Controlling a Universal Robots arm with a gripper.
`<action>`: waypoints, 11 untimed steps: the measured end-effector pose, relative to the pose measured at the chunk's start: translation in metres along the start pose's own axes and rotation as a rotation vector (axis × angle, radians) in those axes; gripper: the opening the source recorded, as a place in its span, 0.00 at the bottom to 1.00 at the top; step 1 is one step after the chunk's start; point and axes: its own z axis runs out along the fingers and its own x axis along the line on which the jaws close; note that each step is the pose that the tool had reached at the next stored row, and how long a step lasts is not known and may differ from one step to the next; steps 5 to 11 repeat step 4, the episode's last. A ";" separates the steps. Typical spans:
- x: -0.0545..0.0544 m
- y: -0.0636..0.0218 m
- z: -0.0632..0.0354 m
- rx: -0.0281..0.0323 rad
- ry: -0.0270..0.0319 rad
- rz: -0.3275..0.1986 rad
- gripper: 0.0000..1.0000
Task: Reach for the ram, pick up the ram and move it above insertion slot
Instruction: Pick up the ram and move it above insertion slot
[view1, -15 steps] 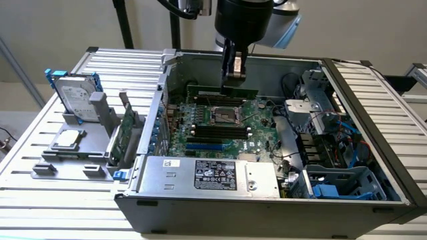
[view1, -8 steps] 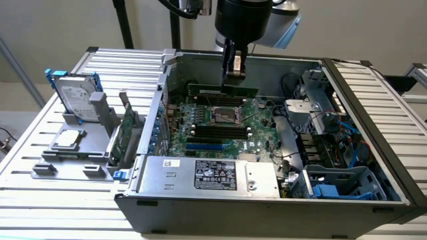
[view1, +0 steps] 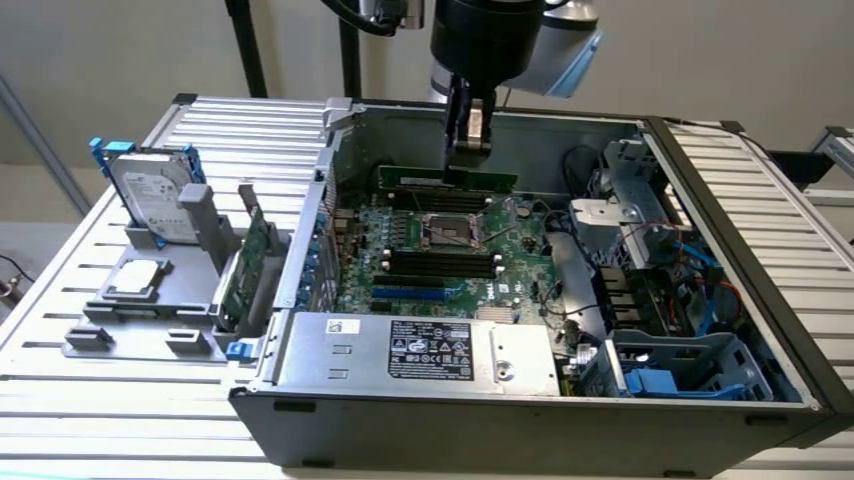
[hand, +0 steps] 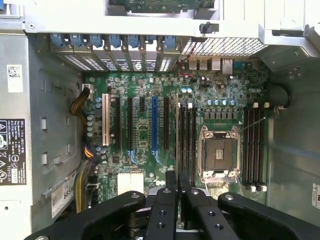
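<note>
Between the claw (view1: 470, 150) tips, the ram (view1: 445, 180) hangs.

Looks like a robotics lab or an electronics assembly test cell. Shown by a slatted aluminium surface (view1: 120, 400) of extruded profiles, carrying an opened desktop computer case (view1: 534, 420) laid on its side, motherboard (hand: 150, 125) exposed with its bare processor socket (hand: 218, 155) and rows of slots. Beside the case, on the exterior view's left, grey fixtures (view1: 147, 310) holding parts upright and flat: a hard drive (view1: 151, 195), a green expansion card (view1: 247, 270), a processor chip (view1: 138, 281). Above, an industrial robot arm (view1: 487, 35) on black framing (view1: 247, 50), against a plain pale wall (view1: 94, 60). Nothing domestic in the furnishing.
</note>
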 end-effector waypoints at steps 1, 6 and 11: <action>0.000 0.0000 0.0000 0.0000 0.0000 0.000 0.13; 0.000 0.0000 0.0000 -0.0001 0.0000 0.000 0.13; 0.000 0.0000 0.0000 -0.0001 0.0000 0.000 0.13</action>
